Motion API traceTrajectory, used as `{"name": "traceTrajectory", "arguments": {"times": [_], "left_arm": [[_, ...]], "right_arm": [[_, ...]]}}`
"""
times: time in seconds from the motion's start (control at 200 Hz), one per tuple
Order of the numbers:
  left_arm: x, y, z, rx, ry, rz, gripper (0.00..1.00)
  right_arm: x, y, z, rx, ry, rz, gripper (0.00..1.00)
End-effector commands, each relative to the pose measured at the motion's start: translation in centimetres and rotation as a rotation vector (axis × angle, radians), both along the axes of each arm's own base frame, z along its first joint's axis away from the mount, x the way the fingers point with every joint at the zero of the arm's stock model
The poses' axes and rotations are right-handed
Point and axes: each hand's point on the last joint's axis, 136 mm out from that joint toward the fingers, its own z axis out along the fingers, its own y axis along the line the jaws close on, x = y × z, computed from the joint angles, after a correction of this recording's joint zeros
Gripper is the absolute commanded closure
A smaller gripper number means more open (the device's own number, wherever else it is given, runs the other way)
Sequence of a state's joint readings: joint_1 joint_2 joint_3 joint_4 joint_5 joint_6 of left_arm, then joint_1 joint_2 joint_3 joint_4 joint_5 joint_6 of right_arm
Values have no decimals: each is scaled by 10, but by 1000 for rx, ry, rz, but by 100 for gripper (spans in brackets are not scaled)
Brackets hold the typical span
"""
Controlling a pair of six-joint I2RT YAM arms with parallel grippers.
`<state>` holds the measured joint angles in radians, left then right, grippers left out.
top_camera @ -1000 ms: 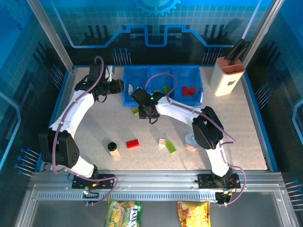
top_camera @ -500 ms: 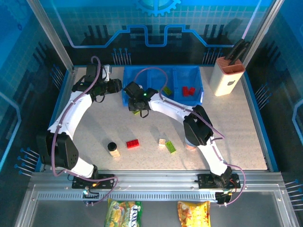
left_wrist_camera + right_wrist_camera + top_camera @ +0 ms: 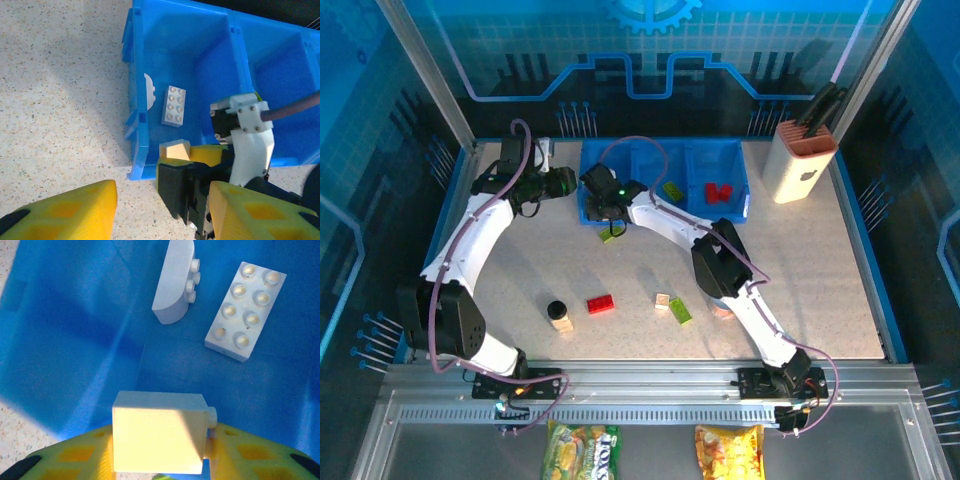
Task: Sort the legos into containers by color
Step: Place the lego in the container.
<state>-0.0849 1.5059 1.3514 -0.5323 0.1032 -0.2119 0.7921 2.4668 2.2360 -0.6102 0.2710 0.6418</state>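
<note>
Clamped between the yellow fingers [image 3: 95, 460] of the right gripper [image 3: 160, 455]: a cream lego [image 3: 159, 425], squeezed by its two side faces, with one stud poking out to the right in the wrist view. Held over the near end of the left compartment [image 3: 75, 315] of the blue tray [image 3: 735, 210], apparently clear of the floor, though hard to judge from these angles. Further in on that same floor, a flat white plate [image 3: 245, 310] with eight studs up and, just beside it without touching, a white curved piece [image 3: 175, 285] tipped on its side.

Just outside the tray's left wall, the left gripper [image 3: 568, 184], spread wide with nothing between its pads, aimed toward the right gripper.

In the middle compartment [image 3: 650, 175], one lime green lego [image 3: 672, 190]. In the right compartment [image 3: 725, 165], a small cluster of red legos [image 3: 718, 192].

Out on the speckled table [image 3: 820, 280]: a stray green lego [image 3: 611, 234] just in front of the tray's near wall; a single red lego [image 3: 600, 303] near a black-lidded jar [image 3: 557, 314]; a loose cream lego [image 3: 663, 301] just beside another green lego [image 3: 680, 312], both right of the red one.

At the far right, near the tray's right end, an upright cream knife block [image 3: 800, 160] with an orange top. Below the arm bases, past the table's near edge, two snack bags [image 3: 582, 445] side by side
</note>
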Motion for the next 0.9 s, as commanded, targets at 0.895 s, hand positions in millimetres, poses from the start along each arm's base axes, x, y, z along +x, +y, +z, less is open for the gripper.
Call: {"name": "traceTrajectory", "arguments": {"times": [0.895], "left_arm": [[-2,-1,4,-39,-6,-7,48]], "right_arm": [[-30,-5,83,-58,-125,302,47]]}}
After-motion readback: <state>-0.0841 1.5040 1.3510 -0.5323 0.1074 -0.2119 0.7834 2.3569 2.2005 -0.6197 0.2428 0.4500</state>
